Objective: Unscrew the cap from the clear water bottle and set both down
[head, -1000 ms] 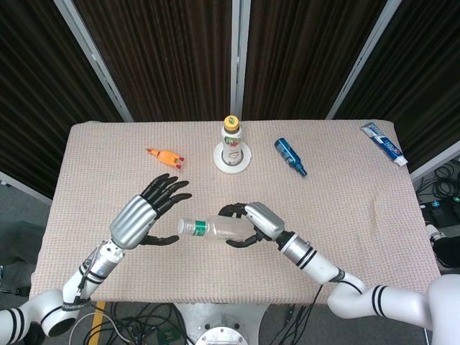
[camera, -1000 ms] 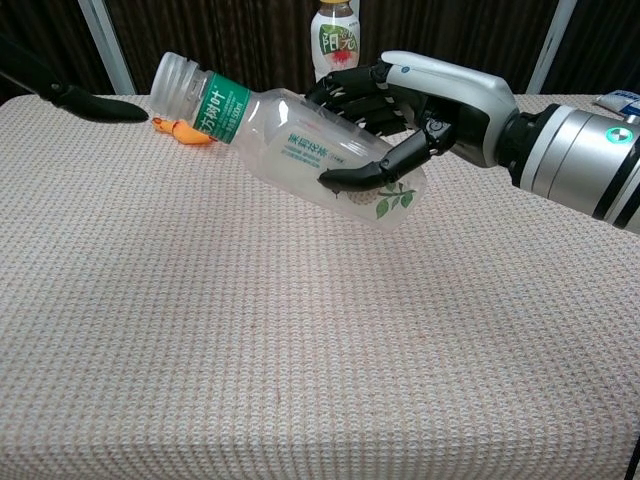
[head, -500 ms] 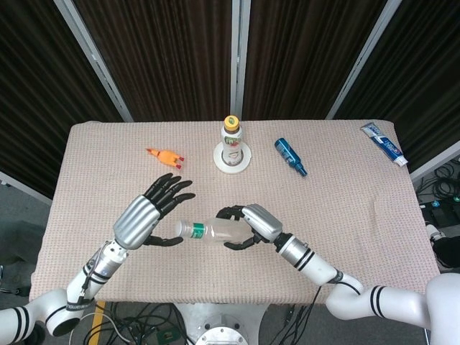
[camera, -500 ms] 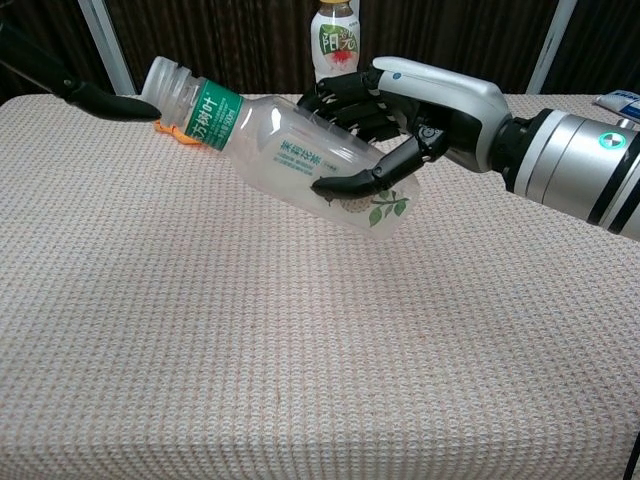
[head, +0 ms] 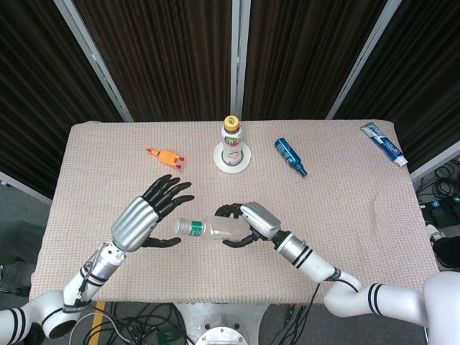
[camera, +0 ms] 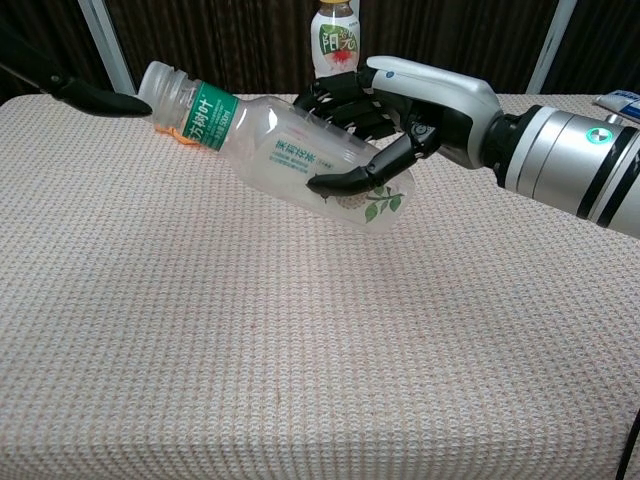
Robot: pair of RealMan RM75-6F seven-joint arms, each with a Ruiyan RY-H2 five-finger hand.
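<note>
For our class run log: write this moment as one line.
right hand: grips clear water bottle, tilted above table | left hand: open, at cap | cap on

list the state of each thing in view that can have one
clear water bottle: capped, lying near-horizontal, held off the table.
right hand: grips the bottle's body.
left hand: fingers spread, holding nothing, a fingertip at the cap.
yellow-capped bottle: upright, capped.
blue bottle: lying down.
</note>
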